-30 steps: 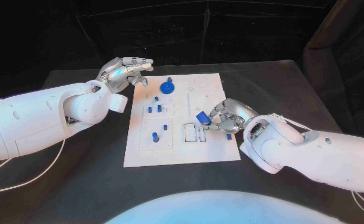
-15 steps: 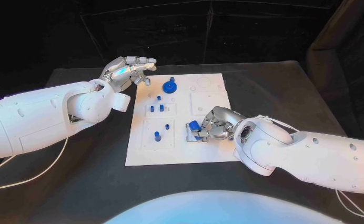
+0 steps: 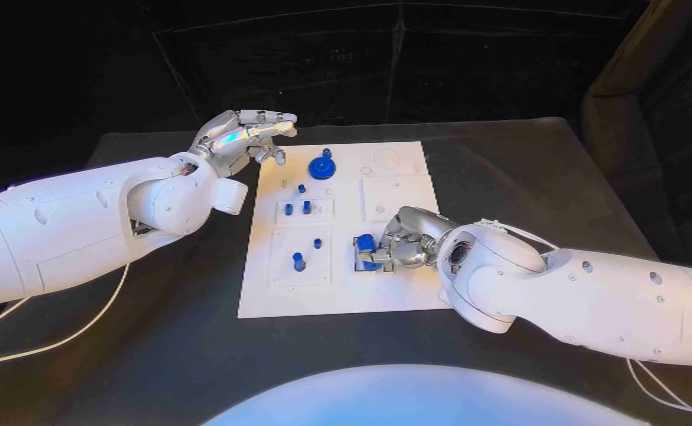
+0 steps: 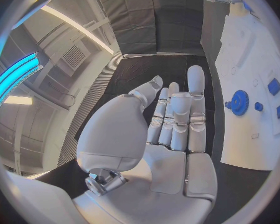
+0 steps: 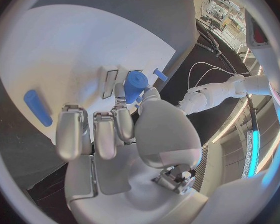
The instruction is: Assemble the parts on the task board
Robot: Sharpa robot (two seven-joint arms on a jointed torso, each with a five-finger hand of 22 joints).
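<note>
Black worktop (image 3: 548, 176) carries the white board (image 3: 404, 181) at its middle. Right hand (image 3: 392, 246) rests low over the board's near right part, pinching a blue part (image 3: 366, 243) between thumb and finger. Left hand (image 3: 245, 134) hovers at the board's far left corner, fingers extended, holding nothing. Blue gear (image 3: 320, 166) stands nearby.

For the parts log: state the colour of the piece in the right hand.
Blue; the piece, pinched by the right hand, shows best in the right wrist view.
</note>
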